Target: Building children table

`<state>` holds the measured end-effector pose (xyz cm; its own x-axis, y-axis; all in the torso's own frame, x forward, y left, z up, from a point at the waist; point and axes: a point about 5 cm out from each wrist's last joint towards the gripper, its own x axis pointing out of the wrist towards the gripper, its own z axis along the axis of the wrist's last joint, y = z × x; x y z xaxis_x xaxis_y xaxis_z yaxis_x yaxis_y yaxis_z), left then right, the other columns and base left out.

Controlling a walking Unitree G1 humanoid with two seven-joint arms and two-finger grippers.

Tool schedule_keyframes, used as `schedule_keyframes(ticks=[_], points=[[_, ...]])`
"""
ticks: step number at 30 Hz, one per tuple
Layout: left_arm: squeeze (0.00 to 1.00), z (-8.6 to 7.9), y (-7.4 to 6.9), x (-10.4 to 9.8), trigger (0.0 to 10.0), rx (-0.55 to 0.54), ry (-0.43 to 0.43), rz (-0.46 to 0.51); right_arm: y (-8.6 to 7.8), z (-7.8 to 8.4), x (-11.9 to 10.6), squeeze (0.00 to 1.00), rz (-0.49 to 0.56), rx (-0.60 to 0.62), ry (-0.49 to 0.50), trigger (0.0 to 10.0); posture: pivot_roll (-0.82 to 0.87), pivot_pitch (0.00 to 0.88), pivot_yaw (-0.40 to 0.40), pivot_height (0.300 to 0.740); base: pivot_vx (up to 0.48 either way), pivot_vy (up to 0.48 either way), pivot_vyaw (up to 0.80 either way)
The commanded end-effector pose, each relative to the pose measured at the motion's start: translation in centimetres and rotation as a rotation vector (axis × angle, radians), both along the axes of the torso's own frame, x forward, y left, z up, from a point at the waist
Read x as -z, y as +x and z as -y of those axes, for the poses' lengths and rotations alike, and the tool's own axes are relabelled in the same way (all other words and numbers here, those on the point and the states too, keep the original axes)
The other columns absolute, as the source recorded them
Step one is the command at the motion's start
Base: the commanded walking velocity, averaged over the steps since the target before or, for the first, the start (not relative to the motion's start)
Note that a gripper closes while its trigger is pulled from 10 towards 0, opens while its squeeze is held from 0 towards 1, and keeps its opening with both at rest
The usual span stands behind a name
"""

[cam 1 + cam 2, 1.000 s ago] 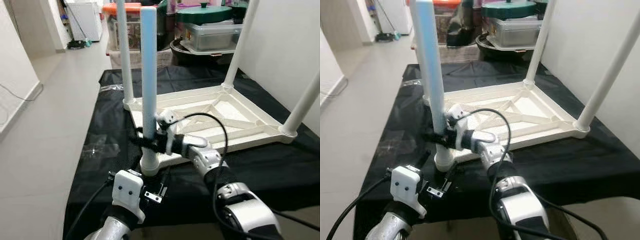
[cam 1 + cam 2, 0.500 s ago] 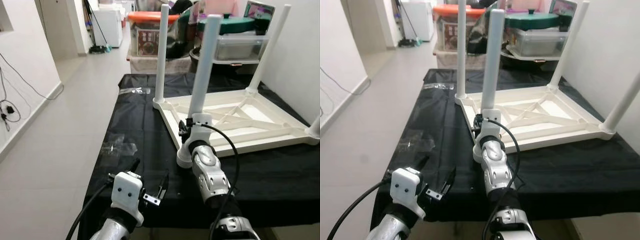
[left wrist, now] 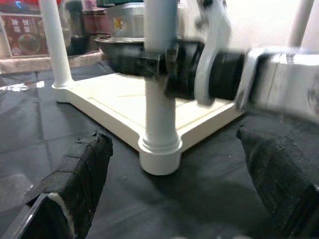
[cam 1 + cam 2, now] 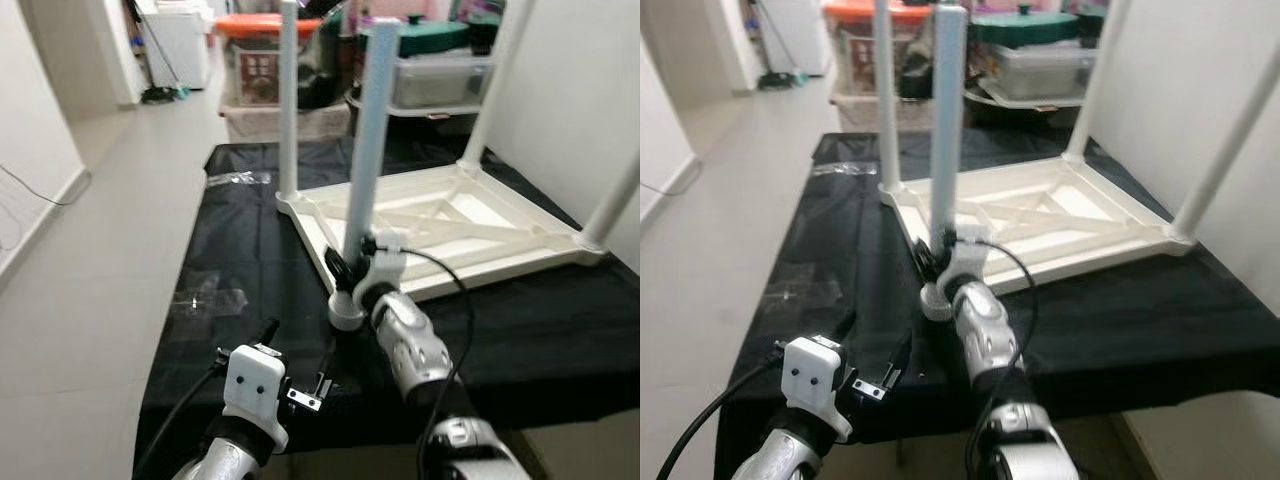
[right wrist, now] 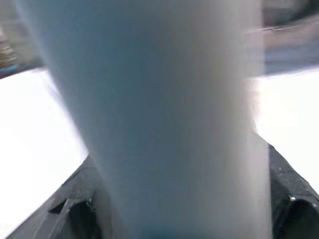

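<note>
The white plastic children's table top [image 4: 455,225] lies upside down on the black-draped surface [image 4: 240,270] with all four legs standing in its corners, so the build looks nearly done, with probably only the tightening of the near corner left; the right gripper [image 4: 345,272] is open around the pale blue-white cylindrical table leg [image 4: 368,140] just above its socket. The left gripper [image 3: 174,199] hangs wide apart and empty, with that leg's foot just ahead between its fingers [image 3: 82,174].

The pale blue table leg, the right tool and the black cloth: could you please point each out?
pale blue table leg [image 4: 368,140], left eye view, mid shaft.
right tool [image 4: 345,272], left eye view, between fingertips.
black cloth [image 4: 240,240], left eye view, bare patch.
</note>
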<state>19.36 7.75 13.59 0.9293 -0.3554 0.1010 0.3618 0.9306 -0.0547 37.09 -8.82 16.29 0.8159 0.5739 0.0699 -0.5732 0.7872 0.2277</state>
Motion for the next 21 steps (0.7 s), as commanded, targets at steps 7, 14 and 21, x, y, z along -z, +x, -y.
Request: schedule_keyframes(ticks=[7, 14, 21], points=[[0.0, -0.1, 0.1, 0.1, 10.0, -0.002, 0.005, 0.003, -1.5, -0.3, 0.4, 0.0, -0.066, -0.509, -0.043, 10.0, 0.08, 0.0, -0.028, 0.74, 0.0, 0.0, 0.0], [0.0, -0.1, 0.1, 0.1, 10.0, -0.004, 0.006, 0.006, -2.6, -1.5, 0.7, 0.0, -0.074, -0.811, -0.089, 10.0, 0.1, 0.0, -0.034, 0.74, 0.0, 0.0, 0.0], [0.0, -0.2, 0.1, 0.0, 10.0, -0.009, 0.007, 0.007, -2.5, -3.7, 0.3, 0.0, -0.044, -0.895, -0.106, 0.0, 0.11, 0.0, -0.04, 0.74, 0.0, 0.0, 0.0]])
